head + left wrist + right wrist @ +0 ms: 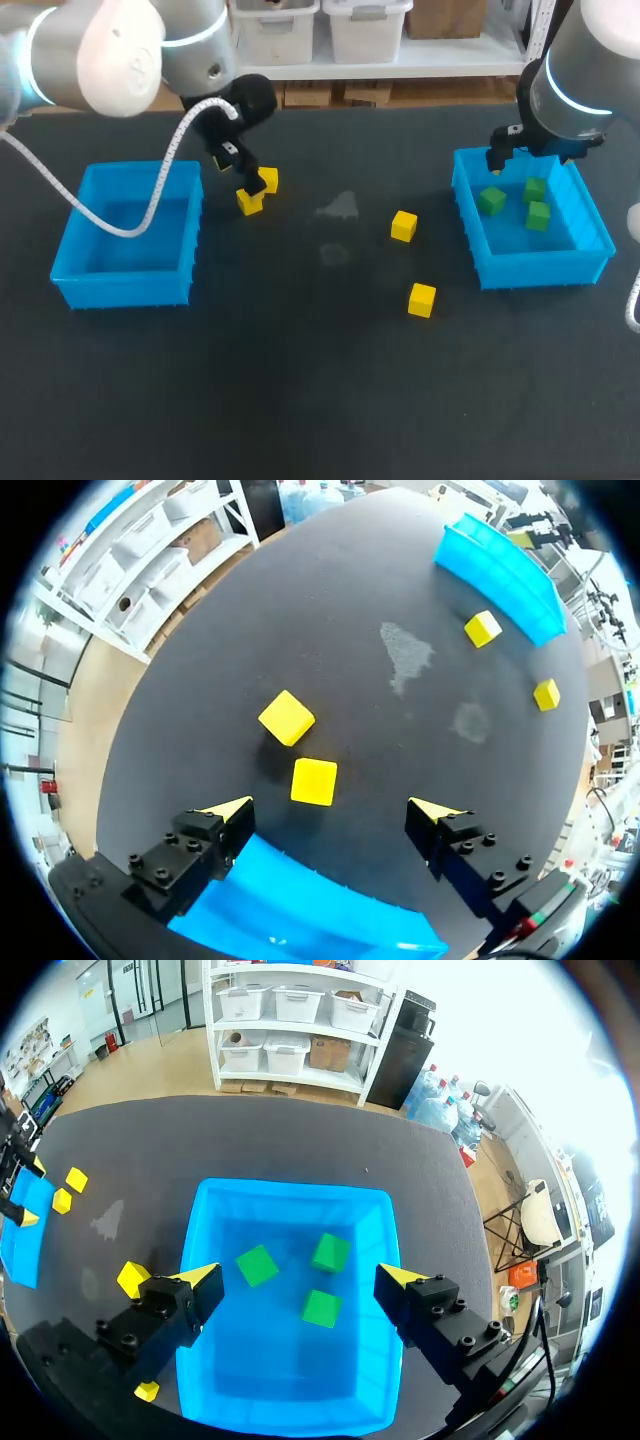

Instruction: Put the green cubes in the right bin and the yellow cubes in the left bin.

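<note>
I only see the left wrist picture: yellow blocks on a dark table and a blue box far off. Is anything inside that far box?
Observer: Yes, the right bin holds three green cubes.
Operator: And the other arm, where is it?
Observer: The right tool hangs above that bin, open, gripping nothing.
Operator: Any blocks in the blue box near me?
Observer: The head view shows no cubes in the left bin.

Right gripper [300, 1280] above right bin [290, 1192], fingers wide apart, holding nothing. In bin, clock from gripper's midpoint: green cube [257, 1265] at 10, green cube [330, 1252] at 1, green cube [321, 1308] at 5. Yellow cube [132, 1278] outside bin at 9, just beside finger.
</note>
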You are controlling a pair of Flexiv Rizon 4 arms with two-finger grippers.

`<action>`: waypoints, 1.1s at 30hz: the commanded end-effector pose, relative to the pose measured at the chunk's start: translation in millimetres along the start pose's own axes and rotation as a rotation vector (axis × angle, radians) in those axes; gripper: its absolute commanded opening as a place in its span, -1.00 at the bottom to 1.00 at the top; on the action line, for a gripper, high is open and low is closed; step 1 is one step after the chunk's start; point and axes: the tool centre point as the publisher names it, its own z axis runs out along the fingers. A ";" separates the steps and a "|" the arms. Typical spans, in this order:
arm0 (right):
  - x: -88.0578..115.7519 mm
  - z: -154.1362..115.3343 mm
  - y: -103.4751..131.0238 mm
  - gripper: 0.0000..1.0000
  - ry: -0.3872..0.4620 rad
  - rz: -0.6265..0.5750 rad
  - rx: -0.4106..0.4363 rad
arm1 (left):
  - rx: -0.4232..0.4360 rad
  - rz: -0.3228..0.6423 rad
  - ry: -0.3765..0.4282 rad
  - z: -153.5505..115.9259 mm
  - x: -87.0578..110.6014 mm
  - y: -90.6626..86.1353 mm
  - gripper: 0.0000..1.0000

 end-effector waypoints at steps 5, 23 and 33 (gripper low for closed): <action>0.6 -0.5 -0.7 1.00 -0.001 0.000 -0.001 | 0.011 0.003 0.029 10.1 -4.7 4.3 1.00; 0.6 -0.5 -0.7 1.00 -0.001 0.000 -0.001 | -0.010 0.023 0.077 28.3 -4.4 7.0 1.00; 0.6 -0.5 -0.7 1.00 -0.001 0.000 -0.001 | -0.025 0.038 0.115 38.7 -9.1 9.3 1.00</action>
